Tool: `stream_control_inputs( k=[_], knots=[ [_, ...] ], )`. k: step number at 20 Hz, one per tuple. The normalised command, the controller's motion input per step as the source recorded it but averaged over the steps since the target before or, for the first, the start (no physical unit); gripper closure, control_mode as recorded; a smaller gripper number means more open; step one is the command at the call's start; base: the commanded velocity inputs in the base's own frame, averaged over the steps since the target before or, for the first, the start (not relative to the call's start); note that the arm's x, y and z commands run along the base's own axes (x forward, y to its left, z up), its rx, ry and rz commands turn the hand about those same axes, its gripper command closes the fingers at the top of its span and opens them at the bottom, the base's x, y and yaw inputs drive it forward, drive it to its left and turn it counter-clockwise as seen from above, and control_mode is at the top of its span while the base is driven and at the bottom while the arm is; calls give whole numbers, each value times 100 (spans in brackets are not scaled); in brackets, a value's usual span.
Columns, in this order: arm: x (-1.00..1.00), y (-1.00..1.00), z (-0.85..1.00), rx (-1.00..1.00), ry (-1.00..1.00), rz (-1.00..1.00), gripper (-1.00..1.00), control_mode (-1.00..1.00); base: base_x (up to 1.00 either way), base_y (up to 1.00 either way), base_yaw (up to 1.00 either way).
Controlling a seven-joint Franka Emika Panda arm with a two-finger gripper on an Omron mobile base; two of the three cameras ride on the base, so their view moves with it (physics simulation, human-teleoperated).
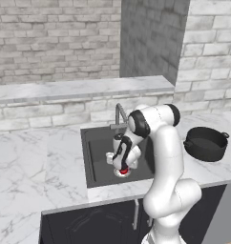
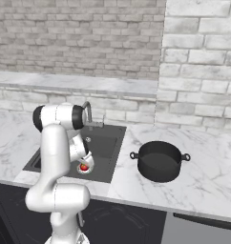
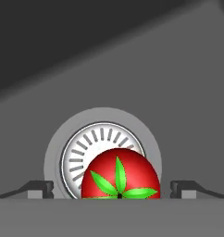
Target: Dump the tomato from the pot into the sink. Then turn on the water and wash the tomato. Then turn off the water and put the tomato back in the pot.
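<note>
we hang low over the sink (image 1: pixel 96 157), our claw (image 3: pixel 112 190) spread as wide as it goes, with the tomato (image 3: pixel 120 176) lying between the two fingertips (image 3: pixel 42 189) and touching neither that we can see. the tomato rests on the round silver drain (image 3: pixel 86 148) at the basin floor, stem leaves turned up toward the hand camera; from the base cameras it shows as a red spot beneath the hand (image 2: pixel 83 167). the pot (image 2: pixel 160 161) stands upright on the marble counter (image 2: pixel 208 181) to the right of the sink, well apart from the fruit, and no water can be seen at the faucet (image 1: pixel 120 114). we judge the tomato light, round and smooth-skinned, probably wet and slippery, and soft enough to bruise under a hard squeeze. the safest hold looks to be across its widest middle, fingers on opposite sides, closing gently so it does not roll off the drain or squirt free.
</note>
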Motion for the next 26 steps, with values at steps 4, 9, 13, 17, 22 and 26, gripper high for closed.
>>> stream_control_inputs(
  k=[4,9,13,17,22,26],
  knots=[
    [-7,0,-1,-4,-2,0,-100,-100,0,0,0],
    [-26,0,-18,0,0,0,-100,-100,0,0,0],
    [-4,0,-16,0,0,0,-100,-100,0,0,0],
    [0,0,0,-1,-2,0,-100,-100,0,0,0],
    [0,0,8,0,-5,0,-100,-100,0,0,0],
    [1,-1,11,-1,-5,0,-100,-100,0,0,0]
  ],
)
